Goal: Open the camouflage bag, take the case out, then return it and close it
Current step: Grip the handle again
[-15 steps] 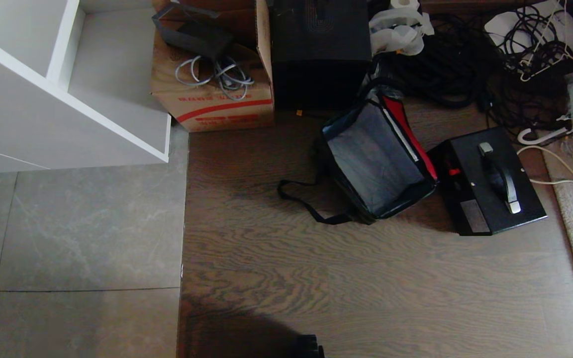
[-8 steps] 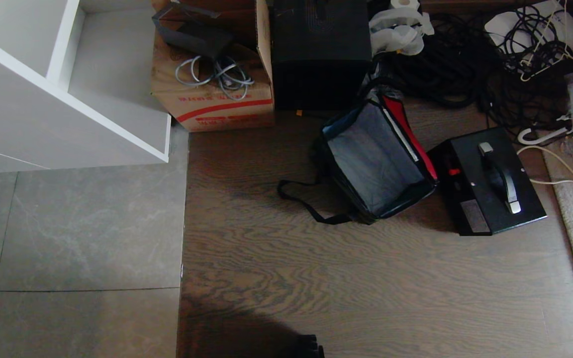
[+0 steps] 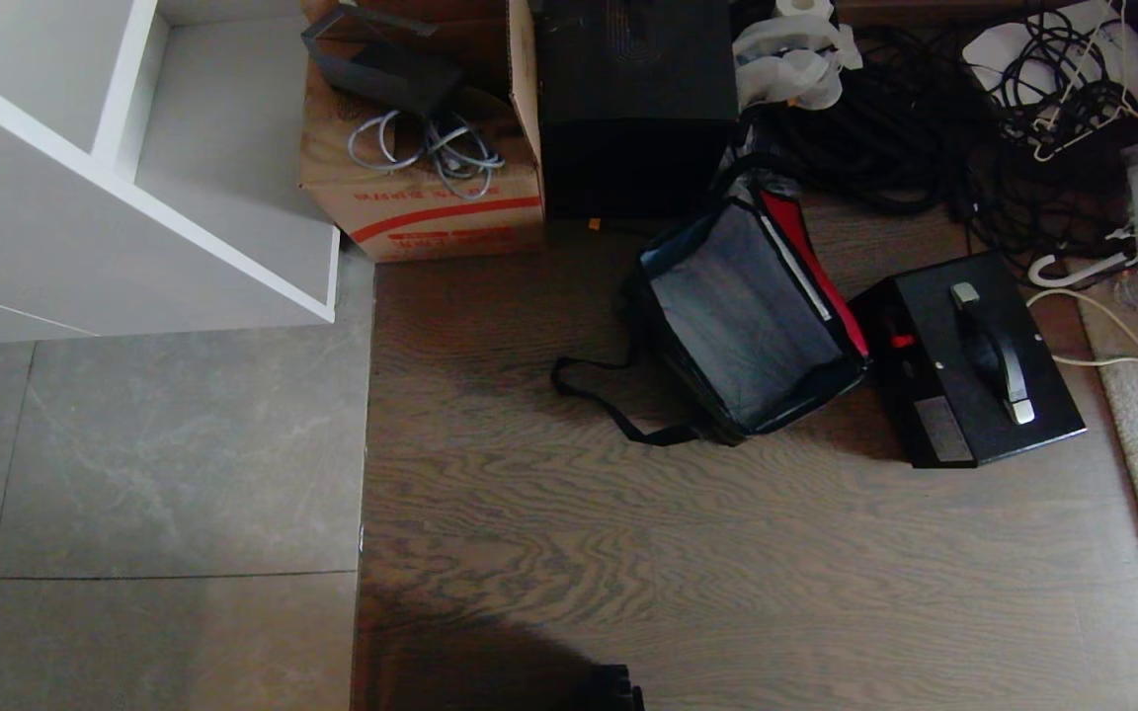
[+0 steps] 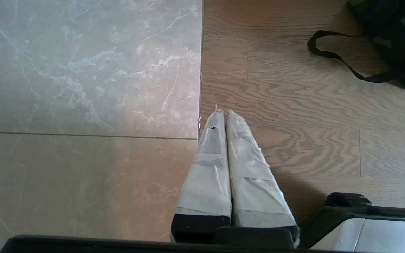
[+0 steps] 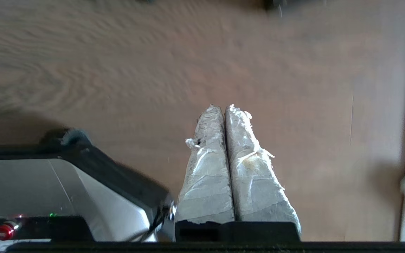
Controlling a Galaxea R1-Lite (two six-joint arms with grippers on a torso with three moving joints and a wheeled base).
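Low in the left wrist view, the left gripper (image 4: 222,113) is seen with its tape-wrapped fingers (image 4: 209,168) pressed together and nothing between them, poised over the seam where the grey tiles (image 4: 83,88) meet the wood floor (image 4: 311,116). Toward the upper right of that frame, the black shoulder strap (image 4: 332,58) is shown looping across the boards to a corner of the camouflage bag (image 4: 396,31).

At the lower centre of the right wrist view, the right gripper (image 5: 220,107) is likewise seen clenched and empty, its taped fingers (image 5: 251,175) side by side above bare boards, with part of the robot's grey and black base (image 5: 83,182) at lower left.

Neither gripper is shown in the head view. Right of centre there, the camouflage bag (image 3: 742,316) is laid open on the wood floor, its grey interior exposed and a strip of red lining (image 3: 811,262) shown along its right edge. The case (image 3: 974,360) is set on the floor just beside the bag's right side, outside it, with its handle (image 3: 994,355) facing up. Behind the bag a taller black box (image 3: 636,104) is placed, with a cardboard carton (image 3: 421,148) on its left holding grey cables. Tangled black cables (image 3: 925,128) are spread across the upper right, and a white shelf unit (image 3: 115,168) fills the upper left.
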